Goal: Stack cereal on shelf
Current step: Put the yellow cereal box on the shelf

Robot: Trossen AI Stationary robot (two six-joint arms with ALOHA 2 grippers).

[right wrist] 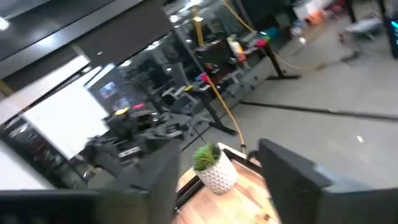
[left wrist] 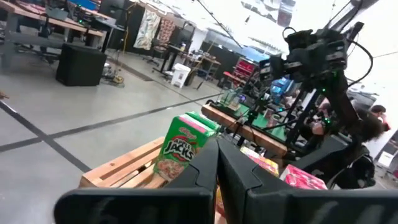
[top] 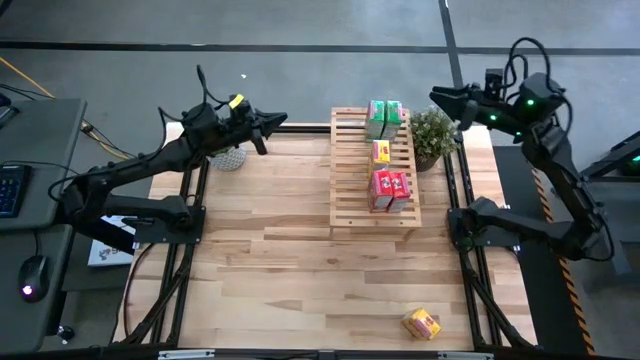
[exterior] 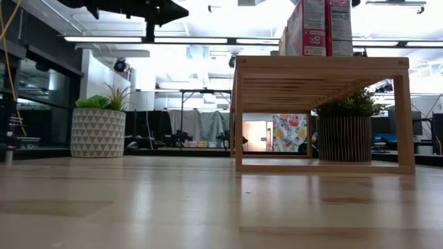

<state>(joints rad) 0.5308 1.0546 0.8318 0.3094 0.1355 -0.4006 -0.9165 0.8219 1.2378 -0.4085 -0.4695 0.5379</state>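
Observation:
The shelf [top: 373,170], a light slatted wooden rack, stands on the table right of centre. On its top sit green cereal boxes [top: 385,118] at the far end, a yellow one [top: 381,152] in the middle and red ones [top: 391,189] toward the near end. Another yellow box [top: 421,323] lies on the table near the front edge. My left gripper [top: 278,122] hovers shut and level at the far edge, left of the shelf, pointing at the green box [left wrist: 186,146]. My right gripper [top: 440,97] is raised beyond the shelf's far right corner, open [right wrist: 219,152] and holding nothing.
A white patterned pot with a plant [top: 232,158] stands at the far left of the table below my left arm. A dark ribbed pot with a bushy plant [top: 432,135] stands right beside the shelf's far right corner. The tabletop [top: 300,270] is light wood.

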